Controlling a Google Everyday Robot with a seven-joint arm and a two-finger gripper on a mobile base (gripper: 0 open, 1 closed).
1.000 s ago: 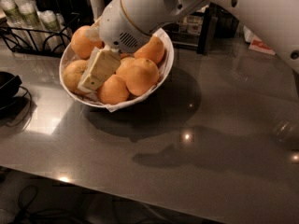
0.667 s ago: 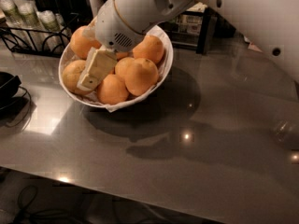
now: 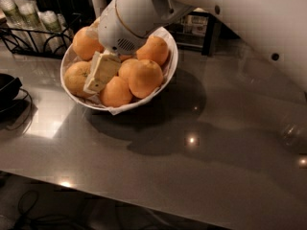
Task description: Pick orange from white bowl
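Pincer (image 3: pixel 97 80) is down in the white bowl (image 3: pixel 171 63), its tip in the gap on the left side of the pile. It is released, not clenched, and nothing looks lifted.

The target orange (image 3: pixel 76 78), the dull one with the stem dimple, sits at the bowl's left wall, touching or just beside the pincer's left face. A brighter front orange (image 3: pixel 115 92) is tight on the other side.

Risks as we see them:
- The gap is narrow, so a close here could grab the front orange or just skid off the curved skin.
- The paper liner (image 3: pixel 120 110) is crumpled under the fruit. A pinch may catch it and drag the pile on lift.
- A sideways push could roll the big orange (image 3: pixel 144 75) over the low front rim onto the counter (image 3: pixel 216 166).
- The wrist housing (image 3: pixel 136 18) covers the middle of the pile, so contact there is unverified.
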